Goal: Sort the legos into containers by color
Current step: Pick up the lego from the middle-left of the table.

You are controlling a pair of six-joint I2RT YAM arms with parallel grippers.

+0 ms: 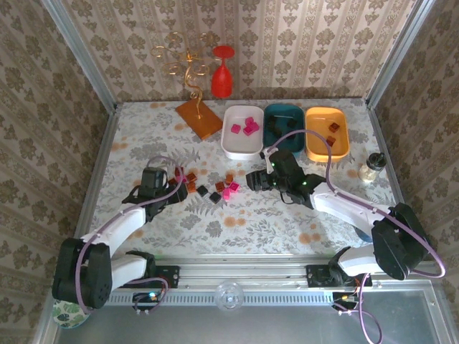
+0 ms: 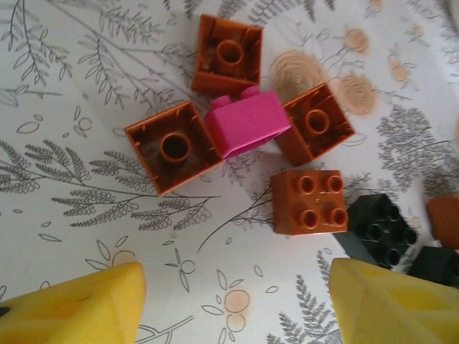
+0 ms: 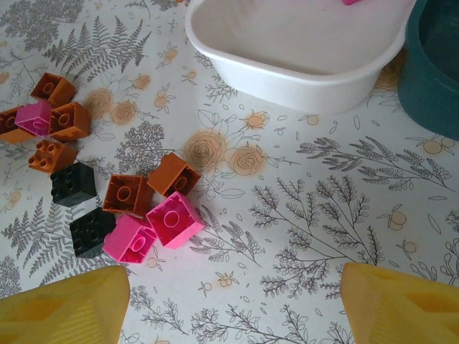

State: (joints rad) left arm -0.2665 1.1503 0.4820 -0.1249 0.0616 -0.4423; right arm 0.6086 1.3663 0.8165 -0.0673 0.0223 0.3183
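From my seat, the nearest thing is the metal rail [image 1: 272, 281] carrying both arm bases, and beyond it the table [image 1: 237, 229] under a pale cloth printed with grey ferns and orange blossoms. The left gripper [image 1: 174, 176] hovers low over the cloth with its yellow fingers [image 2: 72, 308] spread apart and nothing between them. The right gripper [image 1: 251, 179] faces it from the other side, also parted and empty. Between the two lie the loose legos [image 1: 229, 189], small studded cubes in brownish orange, black and magenta. Through the left wrist camera I see a magenta block [image 2: 247, 122] tipped on its side, wedged against three orange ones lying hollow side up, and a studs-up orange block [image 2: 308, 201] touching a black block [image 2: 376, 229]. A small glass jar [image 1: 371, 168] stands near the right edge. Farther back the three trays sit in a row, side by side: the white tray [image 1: 231, 147] holds several magenta blocks, the dark teal tray [image 1: 287, 107] is in the middle, and the orange-yellow tray [image 1: 315, 147] holds two brownish orange blocks. Left of them lies an orange-brown tile [image 1: 199, 117], with a gold wire stand [image 1: 188, 61] and a red wine glass [image 1: 222, 72] by the back wall. Beige damask wallpaper [image 1: 323, 43] covers three sides.
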